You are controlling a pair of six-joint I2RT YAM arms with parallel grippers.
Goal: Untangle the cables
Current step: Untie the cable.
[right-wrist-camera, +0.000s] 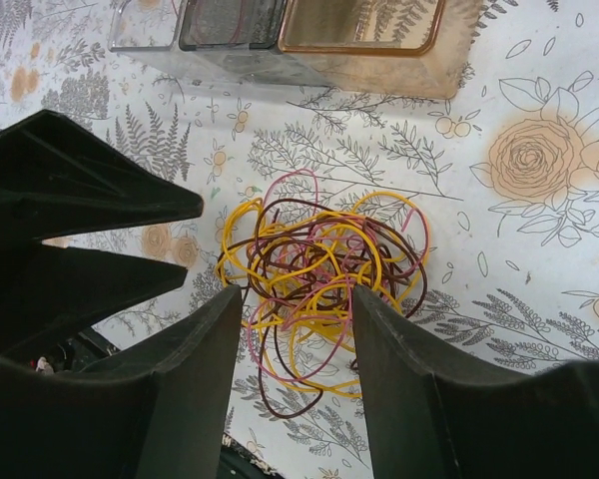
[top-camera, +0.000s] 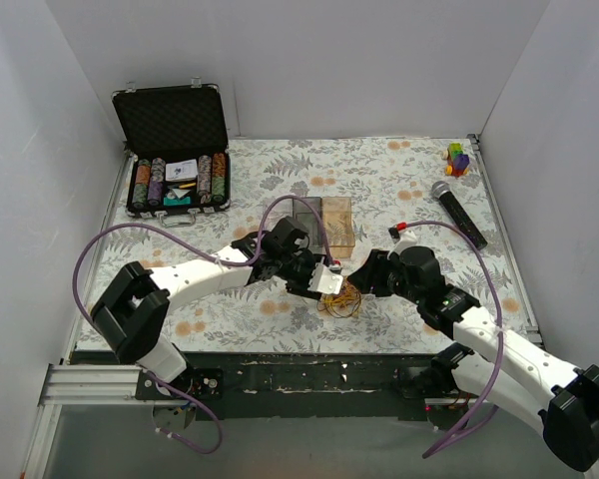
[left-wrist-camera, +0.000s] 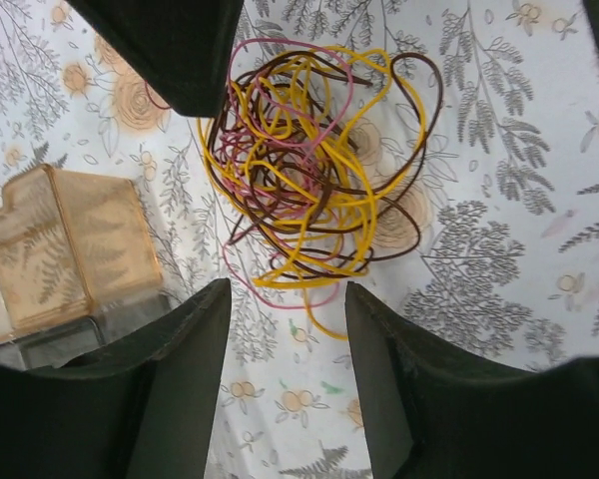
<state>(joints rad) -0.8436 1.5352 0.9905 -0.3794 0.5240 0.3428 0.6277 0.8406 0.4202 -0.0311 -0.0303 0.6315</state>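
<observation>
In the top view, the cables [top-camera: 341, 299] are seen as a small roundish clump with no clear long axis. They lie on the flowered table [top-camera: 419, 190] near its front edge. The clump is flanked by the left gripper [top-camera: 324, 284] on its left and the right gripper [top-camera: 364, 281] on its right, both just beside it. Contact cannot be told from here.

In the left wrist view, the cables [left-wrist-camera: 314, 190] are found ahead of the left gripper [left-wrist-camera: 285, 329], just past the fingertips and slightly to the right of the gap. The jaws are held partly apart and nothing is held between them. Only one stray yellow loop and a pink strand reach into the gap. An amber box [left-wrist-camera: 65, 249] stands off to the left.

In the right wrist view, the cables [right-wrist-camera: 314, 279] are framed directly by the right gripper [right-wrist-camera: 295, 339]. The nearest loops lie in the gap itself. The jaws are spread apart and no strand is seen pinched. The right gripper is judged the better placed for a first pinch.
</observation>
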